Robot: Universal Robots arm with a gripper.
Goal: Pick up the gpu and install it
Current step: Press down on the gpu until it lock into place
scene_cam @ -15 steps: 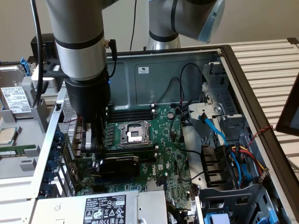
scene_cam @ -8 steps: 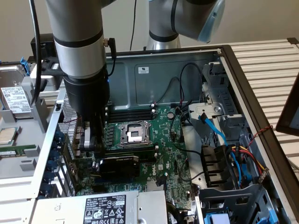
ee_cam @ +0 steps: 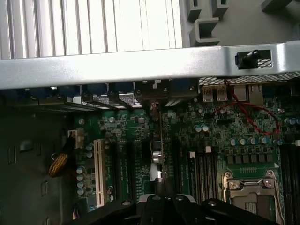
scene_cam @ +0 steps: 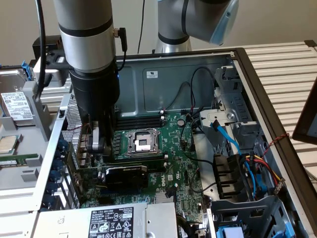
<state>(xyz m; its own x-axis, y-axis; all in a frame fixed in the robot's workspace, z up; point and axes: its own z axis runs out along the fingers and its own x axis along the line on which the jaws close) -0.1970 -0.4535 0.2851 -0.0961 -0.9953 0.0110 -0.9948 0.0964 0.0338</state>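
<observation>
Little legible text. PSU label [scene_cam: 110, 224], exterior view bottom: black/white sticker w/ rows of cert marks and a code top right, maybe "H1212-11" — too small to confirm. Brand word at its top left looks like "DELL", not certain. White sticker [scene_cam: 152, 74] on the case back wall: small dark logo, unreadable. Hard drive label [scene_cam: 16, 105] at the exterior view's left: white, barcode and print lines, none readable. Motherboard [scene_cam: 173, 148]: white silkscreen marks, illegible except "DELL". Wrist view: no readable text on board or chassis rail [ee_cam: 140, 65].
</observation>
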